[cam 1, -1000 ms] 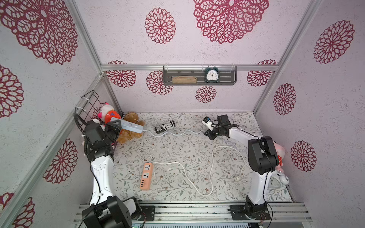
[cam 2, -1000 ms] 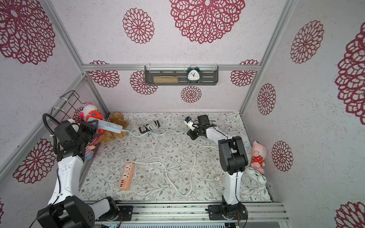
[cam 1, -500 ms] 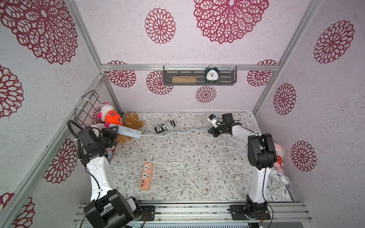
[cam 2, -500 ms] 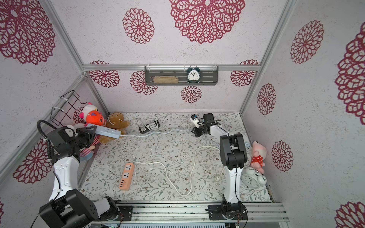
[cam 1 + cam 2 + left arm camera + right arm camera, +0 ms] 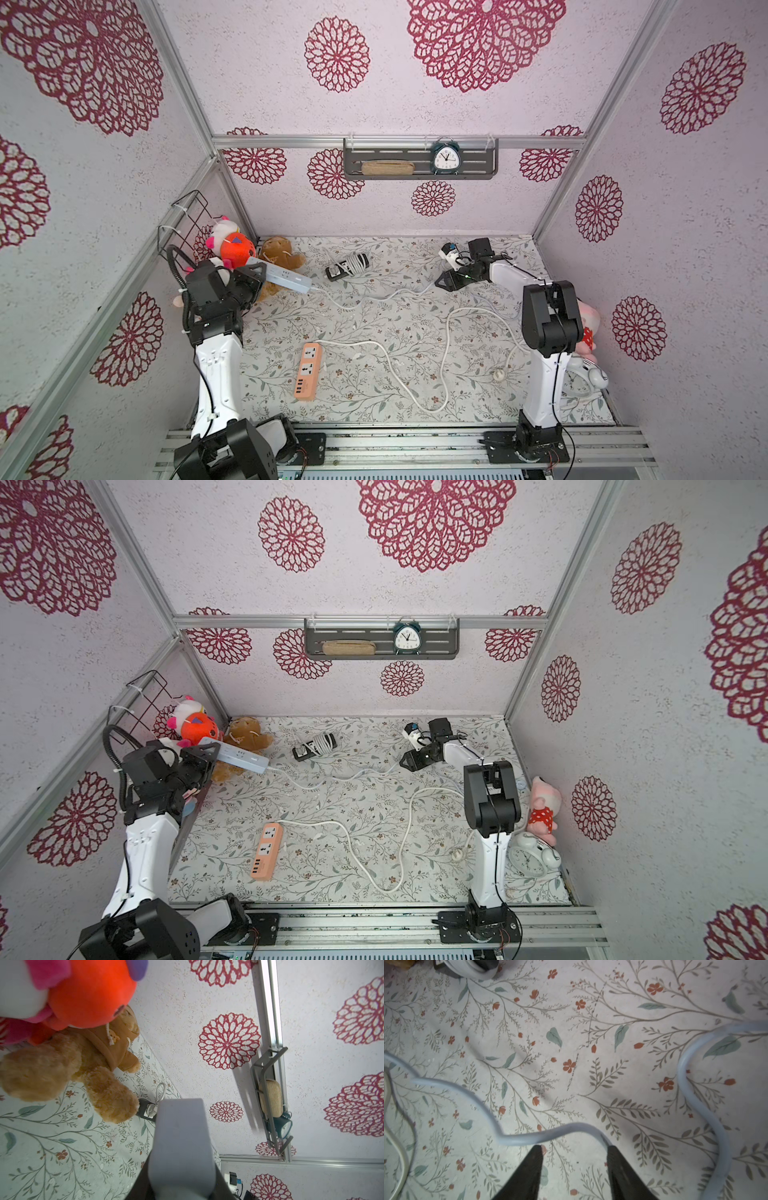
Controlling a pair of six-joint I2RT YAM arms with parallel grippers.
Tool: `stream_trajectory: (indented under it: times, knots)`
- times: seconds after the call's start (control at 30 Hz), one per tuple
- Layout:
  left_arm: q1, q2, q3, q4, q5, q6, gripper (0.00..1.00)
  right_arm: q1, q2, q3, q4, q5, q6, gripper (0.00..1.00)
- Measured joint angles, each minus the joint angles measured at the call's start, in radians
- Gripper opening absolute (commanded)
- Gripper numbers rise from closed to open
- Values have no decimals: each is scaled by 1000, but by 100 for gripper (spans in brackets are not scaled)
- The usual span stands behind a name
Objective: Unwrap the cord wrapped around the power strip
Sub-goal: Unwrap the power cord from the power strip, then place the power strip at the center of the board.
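Over by the left wall, the left gripper (image 5: 248,277) is pressed tight on one end of the pale blue power strip (image 5: 286,279) and holds it up off the mat (image 5: 374,324). Soft toys crowd that corner, and the brown teddy bear (image 5: 282,258) sits right beside the strip. Near the back wall the right gripper (image 5: 573,1148) hangs low with its two black fingers spread. The cord (image 5: 527,1139) lies just past the tips, not pinched. Between the arms the mat has open room, with an orange power strip (image 5: 308,371) nearer the front. The white cord runs loose and wavy from the blue strip across to the right gripper. No loops go round the strip.
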Motion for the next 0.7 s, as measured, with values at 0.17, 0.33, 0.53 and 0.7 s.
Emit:
stream_trajectory:
  times: [0.17,0.33,0.53,0.7]
  knots:
    - [-154,47,-1,56,-76,-5,0,10,-78,19,-103,-55,-5,76]
    - [-300,180,11,117,-135,-17,0,135,-163,109,-128,-92,-31,84]
    - [-416,283,55,138,-172,-24,0,341,-142,245,-91,-137,-31,85]
    - [-448,295,96,148,-167,-23,0,407,-87,285,-47,-113,-35,91]
